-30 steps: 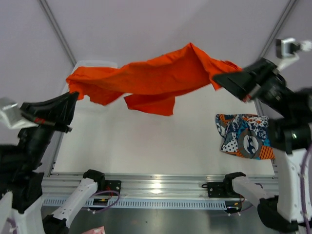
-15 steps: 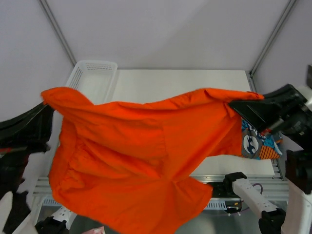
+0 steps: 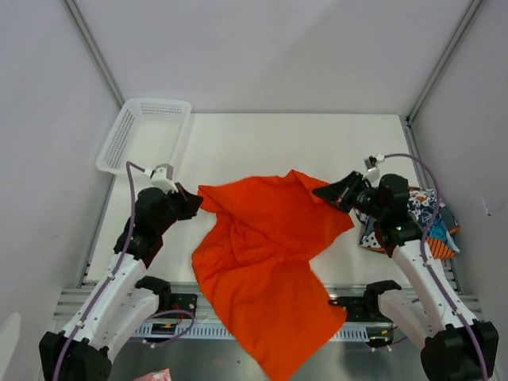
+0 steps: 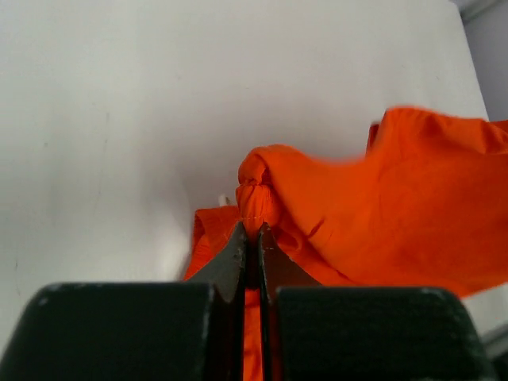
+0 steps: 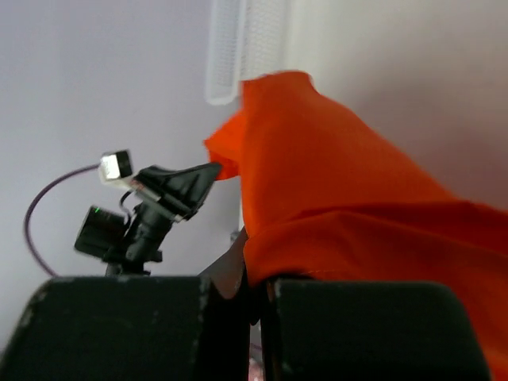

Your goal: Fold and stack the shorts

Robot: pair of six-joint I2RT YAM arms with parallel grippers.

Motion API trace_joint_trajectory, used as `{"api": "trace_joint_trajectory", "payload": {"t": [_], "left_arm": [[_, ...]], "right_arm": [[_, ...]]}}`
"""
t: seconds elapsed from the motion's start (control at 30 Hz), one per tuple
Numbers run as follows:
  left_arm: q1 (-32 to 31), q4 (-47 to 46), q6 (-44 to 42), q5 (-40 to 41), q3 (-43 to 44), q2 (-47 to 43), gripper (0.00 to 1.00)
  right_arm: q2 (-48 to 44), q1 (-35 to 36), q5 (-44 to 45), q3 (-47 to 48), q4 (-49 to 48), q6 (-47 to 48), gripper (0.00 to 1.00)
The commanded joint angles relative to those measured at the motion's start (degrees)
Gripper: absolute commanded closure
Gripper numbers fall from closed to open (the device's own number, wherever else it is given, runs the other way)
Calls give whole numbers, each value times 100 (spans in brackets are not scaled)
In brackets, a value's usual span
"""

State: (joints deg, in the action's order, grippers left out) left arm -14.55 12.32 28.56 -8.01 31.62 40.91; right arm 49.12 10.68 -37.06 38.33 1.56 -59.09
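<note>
Progress, as we judged it: roughly halfway, and nothing was stacked on the white table.

- The plain bright orange cloth shorts were unfolded. They hung rumpled in the air, over the table's middle to its near edge, and the lower part hung over that edge and the rail. The far edge was strung between both arms. The cloth looked thin and limp, with long creases down the middle and a fold at the right side. We saw no drawstring.
- The white mesh plastic basket sat at the far left corner, well apart from both pairs.
- The blue, teal, orange and white print cloth shorts sat at the right edge as a compact bundle, partly hidden behind the right arm. We took them as folded but couldn't confirm it.
- The left gripper was pinched tight on a bunched orange corner.
- The right gripper was clamped on the opposite corner.

Left to do: flatten the orange pair, fold it, and stack it with the print pair.
</note>
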Motion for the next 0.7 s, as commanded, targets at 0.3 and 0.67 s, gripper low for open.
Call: {"api": "trace_joint_trajectory", "payload": {"t": [0.3,0.67], "left_arm": [[31,-3597,-508,1197,1845,4255,100],[127,-2023,-324,2136,4099,5447,1]], "right_arm": [[4470,-504,859,1974,-3169,337,100],[6936,-1172,981,4158,-5007,-744,1]]}}
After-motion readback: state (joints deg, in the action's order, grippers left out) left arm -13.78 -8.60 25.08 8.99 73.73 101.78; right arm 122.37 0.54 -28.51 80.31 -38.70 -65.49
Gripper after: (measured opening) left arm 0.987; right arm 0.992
